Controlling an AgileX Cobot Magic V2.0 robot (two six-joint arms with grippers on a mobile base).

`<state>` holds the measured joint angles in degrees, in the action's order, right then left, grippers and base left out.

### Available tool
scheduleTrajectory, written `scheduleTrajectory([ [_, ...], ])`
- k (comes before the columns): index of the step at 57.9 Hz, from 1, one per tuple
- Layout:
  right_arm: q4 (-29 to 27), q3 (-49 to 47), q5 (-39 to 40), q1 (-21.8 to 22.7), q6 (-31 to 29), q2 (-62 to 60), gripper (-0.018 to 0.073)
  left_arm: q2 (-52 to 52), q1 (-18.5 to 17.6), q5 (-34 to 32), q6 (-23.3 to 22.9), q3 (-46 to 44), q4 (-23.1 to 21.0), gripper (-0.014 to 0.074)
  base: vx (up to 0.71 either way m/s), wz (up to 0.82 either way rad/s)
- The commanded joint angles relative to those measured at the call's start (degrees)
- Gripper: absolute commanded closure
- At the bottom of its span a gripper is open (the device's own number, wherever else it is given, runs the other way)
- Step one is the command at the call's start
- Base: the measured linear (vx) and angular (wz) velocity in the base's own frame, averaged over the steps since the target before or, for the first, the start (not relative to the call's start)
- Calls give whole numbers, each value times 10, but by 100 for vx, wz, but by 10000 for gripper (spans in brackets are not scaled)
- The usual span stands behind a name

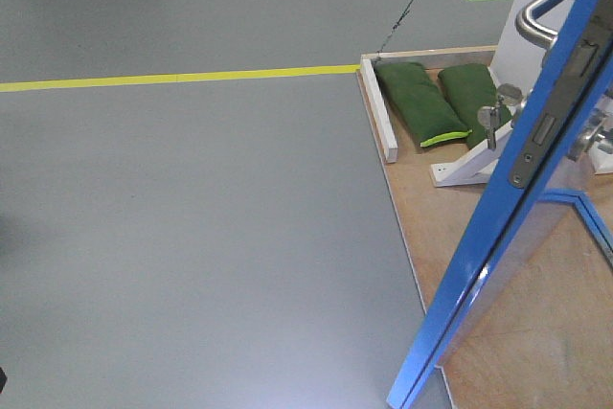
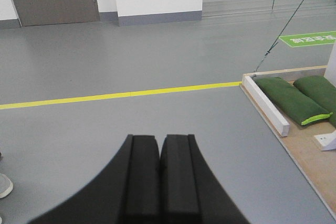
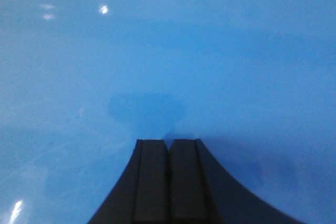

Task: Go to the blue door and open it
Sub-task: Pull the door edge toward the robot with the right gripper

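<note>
Pinched shut on nothing, the right gripper (image 3: 169, 148) faced the blue door (image 3: 168, 51) filling its view, the left gripper (image 2: 159, 142) equally closed and empty above grey floor (image 2: 105, 66); frontally the door showed edge-on, slanting bottom centre to upper right, top cropped.

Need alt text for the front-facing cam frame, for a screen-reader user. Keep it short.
The blue door stands open with its edge toward the camera, slanting from bottom centre to top right, with a silver lever handle and a metal latch plate. Beyond it, green sandbags lie on a plywood base. A yellow line crosses the grey floor on the left.
</note>
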<state>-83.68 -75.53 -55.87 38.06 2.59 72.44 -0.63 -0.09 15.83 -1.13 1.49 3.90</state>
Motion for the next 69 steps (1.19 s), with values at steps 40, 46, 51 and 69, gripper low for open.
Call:
scheduleTrajectory([
  [40,-35,-14,145,-123,-87,-3,547,-7,-4,-48,-4,-15,-1,524,0,0],
  [46,-47,-14,147,-136,-87,-3,547,-7,-4,-48,-4,-15,-1,524,0,0],
  [51,-49,-14,146,-146,-87,-3,547,-7,-4,-48,-4,-15,-1,524,0,0],
  [69,-48,-14,148,-146,-87,-3,547,-7,-4,-48,-4,-15,-1,524,0,0],
])
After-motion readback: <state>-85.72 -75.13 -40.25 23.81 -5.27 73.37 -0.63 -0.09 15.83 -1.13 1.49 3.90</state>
